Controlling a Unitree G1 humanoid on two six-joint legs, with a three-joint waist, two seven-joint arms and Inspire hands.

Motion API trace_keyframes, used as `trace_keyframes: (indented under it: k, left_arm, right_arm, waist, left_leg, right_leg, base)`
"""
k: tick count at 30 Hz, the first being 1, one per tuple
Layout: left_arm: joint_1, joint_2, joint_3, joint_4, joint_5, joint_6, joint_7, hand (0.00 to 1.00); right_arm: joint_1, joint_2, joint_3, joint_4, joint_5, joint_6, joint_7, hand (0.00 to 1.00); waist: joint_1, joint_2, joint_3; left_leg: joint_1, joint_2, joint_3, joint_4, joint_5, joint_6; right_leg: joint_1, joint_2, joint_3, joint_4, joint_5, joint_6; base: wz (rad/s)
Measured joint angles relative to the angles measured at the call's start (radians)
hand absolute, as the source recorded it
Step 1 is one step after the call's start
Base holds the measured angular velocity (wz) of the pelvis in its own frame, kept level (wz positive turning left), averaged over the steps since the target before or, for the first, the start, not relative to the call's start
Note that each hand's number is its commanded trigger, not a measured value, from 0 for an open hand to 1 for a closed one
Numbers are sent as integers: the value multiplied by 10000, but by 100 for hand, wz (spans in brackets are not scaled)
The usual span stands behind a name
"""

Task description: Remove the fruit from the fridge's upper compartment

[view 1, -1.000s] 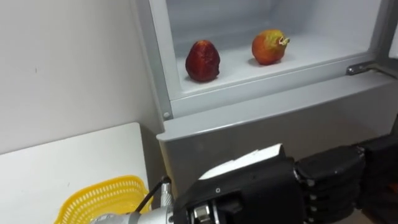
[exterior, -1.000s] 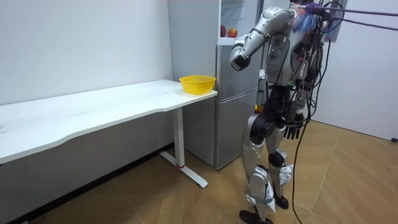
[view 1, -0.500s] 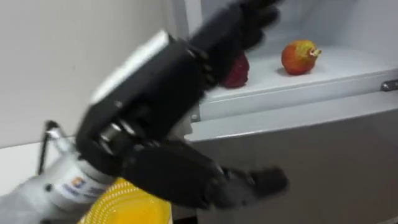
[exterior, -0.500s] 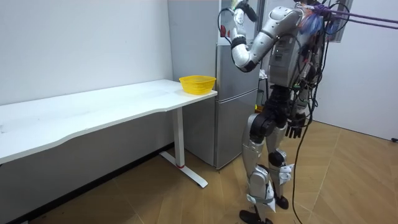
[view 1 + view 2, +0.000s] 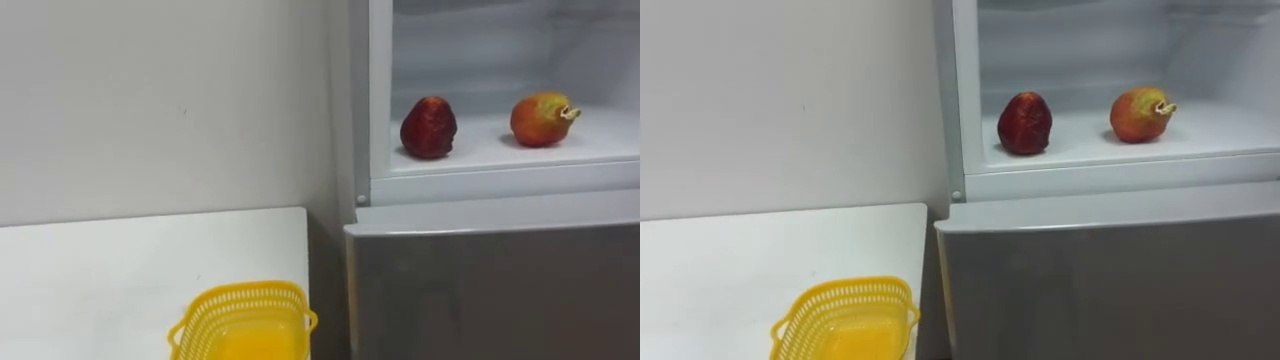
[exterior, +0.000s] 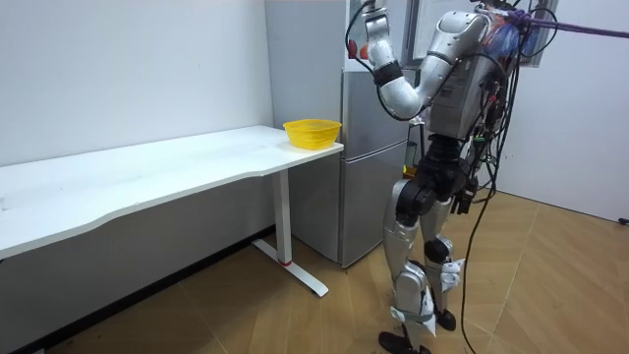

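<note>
Two fruits lie on the white shelf of the open upper fridge compartment (image 5: 500,155): a dark red one (image 5: 428,128) on the left and an orange-red one with a stem (image 5: 541,119) to its right. In the room view I stand facing the fridge (image 6: 369,147). My left arm is raised high and my left hand (image 6: 371,24) is up by the fridge's upper opening. My right hand (image 6: 462,202) hangs by my hip, fingers relaxed, holding nothing.
A yellow mesh basket (image 5: 240,293) stands on the white table (image 5: 120,270) at its end next to the fridge. The grey lower fridge door (image 5: 490,290) is closed below the shelf. A white wall runs behind the table.
My left arm has swung up from chest height to the upper fridge and has left the eye view. The eye view has shifted, so fruits and basket sit further right.
</note>
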Motion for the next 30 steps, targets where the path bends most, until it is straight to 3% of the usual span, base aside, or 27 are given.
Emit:
trace_keyframes:
  k: [2,6,11,15,16,18,21,23,27,30]
  left_arm:
    - [548,-5,445,63,11,-226,764,0]
    - [1204,-5,1008,968,-44,-335,1631,0]
    - [2633,-107,1089,2609,-352,-178,2781,0]
    - [3451,-98,1149,4307,-1199,-72,2976,0]
    - [3743,-111,1116,4981,-1484,124,2967,0]
    - [4042,-145,870,6122,-1546,417,2965,0]
    - [4420,-441,176,8188,-2012,841,2891,0]
    - [4447,-739,-406,9764,-2193,1218,2672,0]
    - [4511,-1058,-1627,11588,-2512,1482,2346,0]
    - [4584,-1206,-2352,12857,-2933,1713,1647,0]
  right_arm:
    - [17,3,-4,0,50,11,1,0]
    - [46,-2,-4,-119,61,26,-29,0]
    - [91,3,2,-413,139,155,-164,0]
    - [119,-43,-13,-550,136,357,-96,0]
    - [91,-42,-13,-548,110,380,6,0]
    - [61,-42,-1,-569,117,564,160,0]
    - [23,-43,3,-739,92,868,275,0]
    - [-118,-6,49,-739,94,1040,367,0]
    - [-348,-26,87,-747,51,1241,560,0]
    - [-560,-26,87,-729,50,1243,565,0]
  waist:
    - [97,48,32]
    - [163,75,76]
    - [299,71,84]
    - [369,99,74]
    - [334,106,73]
    - [331,70,71]
    - [317,50,69]
    - [266,-76,64]
    - [196,-247,11]
    - [107,-397,27]
  left_leg:
    - [69,-9,-14,-80,0,-8]
    - [168,-11,-75,-96,-10,-24]
    - [68,-96,-591,-121,-21,-21]
    - [83,-119,-708,-134,-23,-26]
    - [53,-148,-885,-133,-22,-25]
    - [38,-179,-1080,-142,-27,-17]
    - [81,-198,-1139,-223,-29,-11]
    - [-11,-207,-1259,-229,-31,-8]
    - [-24,-222,-1427,-222,-28,-8]
    - [-26,-217,-1472,-194,-30,-7]
  right_leg:
    - [13,0,-3,0,-17,-13]
    - [121,7,-27,0,-55,-26]
    - [118,33,-77,-6,-75,-43]
    - [121,32,-111,-11,-95,-46]
    - [120,32,-124,-18,-110,-43]
    - [93,8,-197,-1,-130,-43]
    - [113,4,-209,1,-143,-33]
    - [101,2,-301,-8,-143,-34]
    - [139,8,-405,-21,-142,-38]
    - [196,8,-510,-24,-141,-38]
  base:
    - [-2]
    - [0]
    - [3]
    - [5]
    - [7]
    - [6]
    - [0]
    - [8]
    - [7]
    - [2]
